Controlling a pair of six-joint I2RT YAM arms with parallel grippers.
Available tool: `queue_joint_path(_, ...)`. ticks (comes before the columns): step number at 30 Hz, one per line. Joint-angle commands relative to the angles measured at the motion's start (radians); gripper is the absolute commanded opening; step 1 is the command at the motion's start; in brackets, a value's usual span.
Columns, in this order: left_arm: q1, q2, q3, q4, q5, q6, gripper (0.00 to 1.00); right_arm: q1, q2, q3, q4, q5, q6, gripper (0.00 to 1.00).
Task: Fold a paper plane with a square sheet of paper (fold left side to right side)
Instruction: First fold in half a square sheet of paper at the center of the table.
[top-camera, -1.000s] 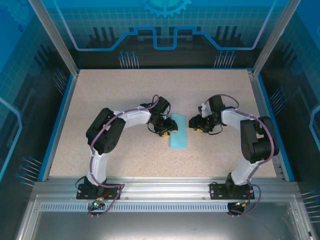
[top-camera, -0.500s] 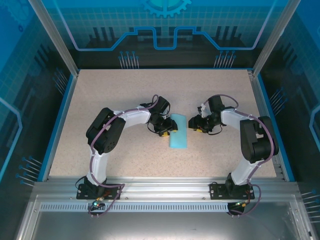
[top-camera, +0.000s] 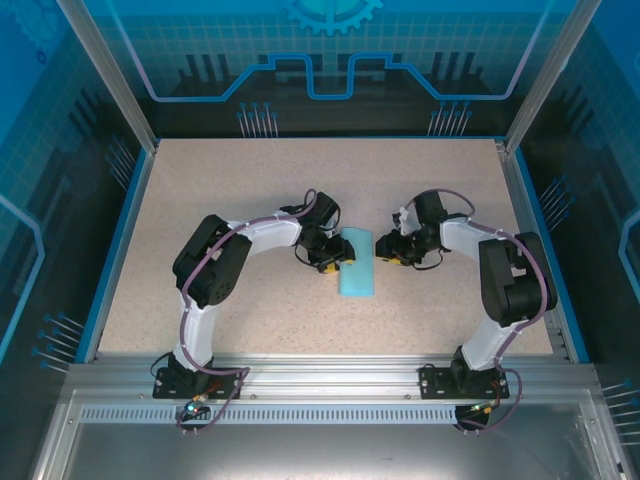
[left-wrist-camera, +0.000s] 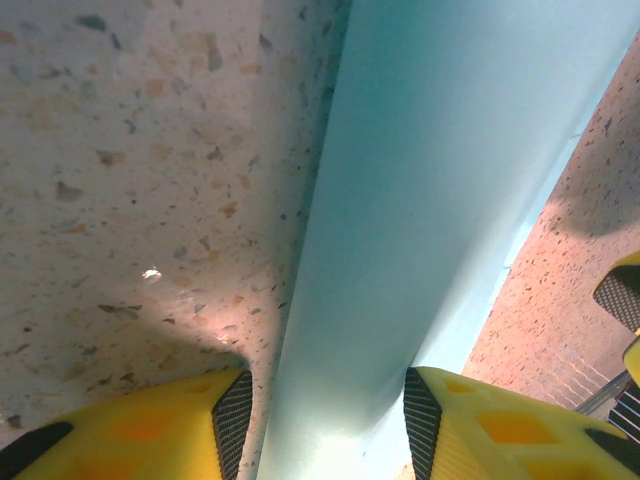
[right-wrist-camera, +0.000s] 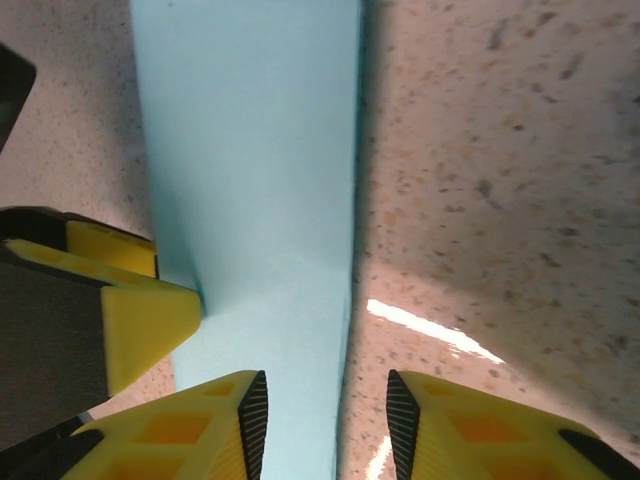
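Observation:
The square sheet of paper (top-camera: 357, 265) lies flat at the table's middle as a narrow light-blue strip, its long side running near to far. My left gripper (top-camera: 341, 257) is low at its left edge, open. In the left wrist view the paper (left-wrist-camera: 430, 200) runs up between the two yellow fingers of that gripper (left-wrist-camera: 325, 425). My right gripper (top-camera: 386, 250) is at the strip's right edge, also open. In the right wrist view this gripper (right-wrist-camera: 327, 420) straddles the paper's (right-wrist-camera: 250, 150) right edge, one finger over paper, the other over bare table.
The speckled tabletop (top-camera: 250, 190) is bounded by a blue rim and frame posts. Both forearms curve in from the sides toward the centre. The left gripper's yellow finger (right-wrist-camera: 140, 320) rests on the strip's far edge in the right wrist view.
The right gripper's jaws have narrowed a little and it has crept slightly toward the paper. The left arm and the paper stay as they were.

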Motion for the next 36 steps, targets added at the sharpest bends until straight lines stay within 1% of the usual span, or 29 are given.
queue_joint_path(1,0.000,0.061,0.001,-0.015,-0.021,0.001,0.49,0.030,0.019,0.010,0.019,-0.054,0.019,0.37)
queue_joint_path(11,-0.005,0.067,0.006,-0.019,-0.018,0.014,0.49,0.064,0.039,0.021,0.052,-0.053,0.056,0.35)
queue_joint_path(15,-0.006,0.069,0.010,-0.020,-0.015,0.017,0.49,0.074,0.046,0.024,0.053,-0.045,0.063,0.32)
queue_joint_path(19,-0.008,0.071,0.010,-0.021,-0.014,0.022,0.49,0.073,0.038,0.019,0.050,-0.016,0.068,0.31)
queue_joint_path(25,-0.010,0.072,0.011,-0.025,-0.013,0.034,0.49,0.060,-0.015,-0.004,0.050,0.055,0.086,0.30)
queue_joint_path(36,-0.014,0.075,0.011,-0.022,-0.006,0.058,0.50,0.033,-0.036,-0.022,0.046,0.063,0.087,0.30)
